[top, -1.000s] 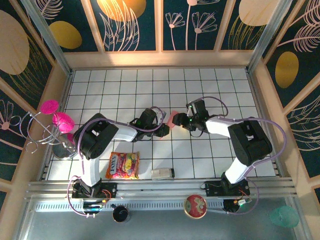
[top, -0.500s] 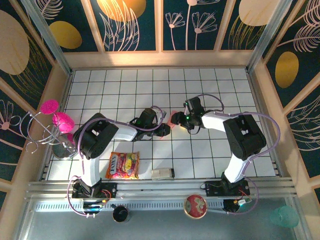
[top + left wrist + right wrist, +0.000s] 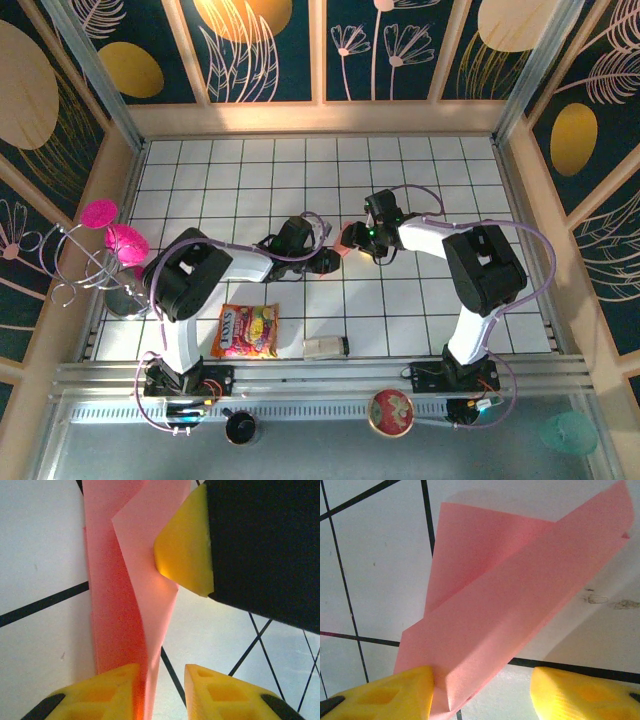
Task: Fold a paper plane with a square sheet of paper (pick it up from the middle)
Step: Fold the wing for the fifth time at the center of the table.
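Mid-table, between both grippers: half-folded paper plane. Left gripper, jaws slightly parted, paper loose against one finger. Right gripper, jaws spread wide, gripping nothing, one pad bracing fold, probably for creasing.

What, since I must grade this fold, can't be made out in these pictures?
Top external: the folded paper is tiny, mostly under the left gripper and right gripper; creases unreadable.
Left wrist: the right gripper's finger covers the paper's edge; its near end leaves the bottom edge.
Right wrist: the paper's near end runs off the bottom edge.
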You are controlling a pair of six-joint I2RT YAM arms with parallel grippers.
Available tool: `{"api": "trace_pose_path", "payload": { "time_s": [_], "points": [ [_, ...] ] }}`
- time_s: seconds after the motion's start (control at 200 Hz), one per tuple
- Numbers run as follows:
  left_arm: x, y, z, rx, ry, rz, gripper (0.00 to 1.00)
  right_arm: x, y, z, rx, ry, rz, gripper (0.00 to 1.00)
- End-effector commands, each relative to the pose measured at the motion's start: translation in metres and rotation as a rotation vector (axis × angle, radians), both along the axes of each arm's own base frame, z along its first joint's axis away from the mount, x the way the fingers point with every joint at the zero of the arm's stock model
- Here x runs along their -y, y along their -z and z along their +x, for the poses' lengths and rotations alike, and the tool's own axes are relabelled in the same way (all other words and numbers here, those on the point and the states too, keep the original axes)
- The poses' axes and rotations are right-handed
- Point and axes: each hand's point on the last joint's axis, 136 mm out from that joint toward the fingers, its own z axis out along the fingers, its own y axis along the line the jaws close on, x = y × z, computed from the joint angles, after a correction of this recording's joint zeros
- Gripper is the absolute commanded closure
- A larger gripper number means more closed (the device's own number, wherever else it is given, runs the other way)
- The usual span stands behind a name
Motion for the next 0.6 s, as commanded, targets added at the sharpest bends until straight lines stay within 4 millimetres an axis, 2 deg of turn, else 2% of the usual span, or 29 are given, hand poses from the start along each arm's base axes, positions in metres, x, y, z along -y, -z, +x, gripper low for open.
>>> {"api": "trace_pose_path", "payload": {
  "time_s": [0.0, 0.19, 0.596],
  "points": [
    [-0.004, -0.004, -0.005, -0.007, -0.008, 0.013, 0.71, 0.009, 0.044, -0.002, -0.026, 0.008, -0.104, 0.43],
    [-0.006, -0.009, -0.004, 0.004, -0.018, 0.015, 0.71, 0.009, 0.044, -0.003, -0.03, 0.006, -0.103, 0.43],
    [-0.017, 0.003, -0.008, -0.01, -0.04, 0.061, 0.77, 0.009, 0.048, -0.004, -0.04, 0.007, -0.108, 0.44]
  ]
}}
